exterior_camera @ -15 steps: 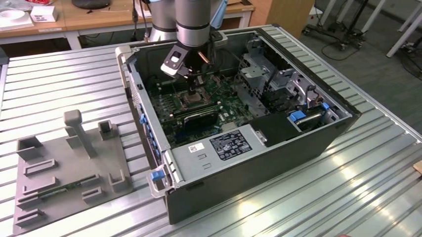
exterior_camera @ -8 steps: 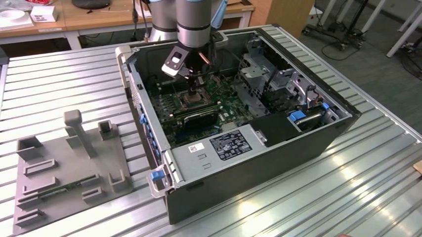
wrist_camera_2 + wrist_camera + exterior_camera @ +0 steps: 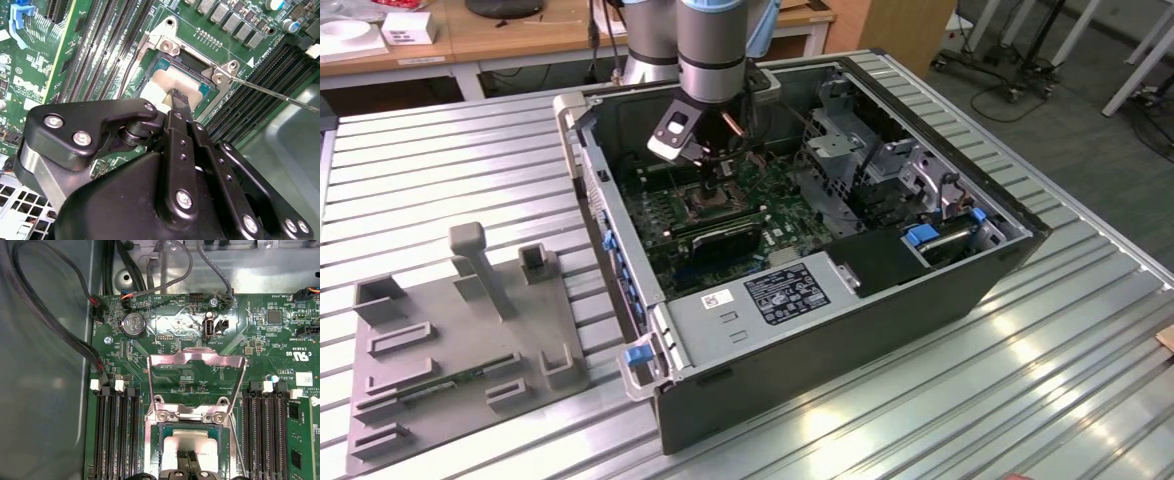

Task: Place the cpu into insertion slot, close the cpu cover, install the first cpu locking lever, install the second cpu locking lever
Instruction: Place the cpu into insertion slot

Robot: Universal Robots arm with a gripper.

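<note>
Pincer (image 3: 187, 457) tips together, directly over the cpu (image 3: 172, 450). The cpu lies flat in the motherboard (image 3: 260, 330) socket. The cpu cover (image 3: 197, 358) is swung open, clear of the socket.

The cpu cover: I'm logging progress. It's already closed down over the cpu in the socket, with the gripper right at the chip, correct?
Not quite. The cpu cover is open, swung back away from the socket, as the first wrist view shows. The rest holds: the cpu sits in the socket, uncovered, with the gripper right at the chip.
</note>
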